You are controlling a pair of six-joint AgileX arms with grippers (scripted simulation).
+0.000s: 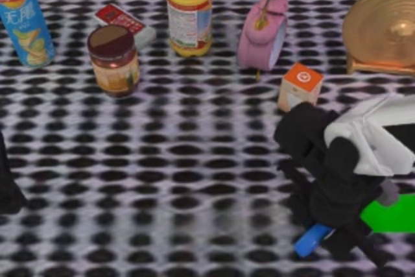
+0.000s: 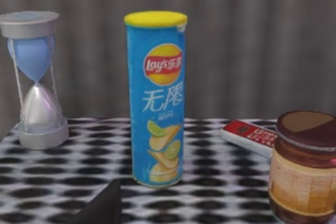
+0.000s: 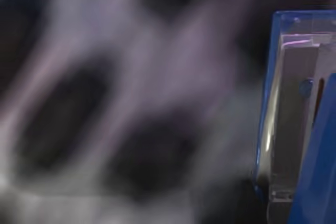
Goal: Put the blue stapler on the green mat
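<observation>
Top view lower right: right pincer (image 1: 324, 235) sits down over the blue stapler (image 1: 310, 240) on the desk (image 1: 194, 173), finger state can't tell, so looks like pickup step; next, lift and carry right onto green mat (image 1: 392, 215); left arm parked at left edge.

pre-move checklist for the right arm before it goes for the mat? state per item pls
1. Right gripper over the blue stapler: ok.
2. Fingers shut on stapler: cannot tell, arm hides them.
3. Stapler off the green mat, transfer pending: ok.
4. Mat partly visible beside the arm, bare part free: ok.
5. Orange-topped cube apart from stapler and mat: ok.
6. Left arm parked at the table's left edge: ok.
</observation>
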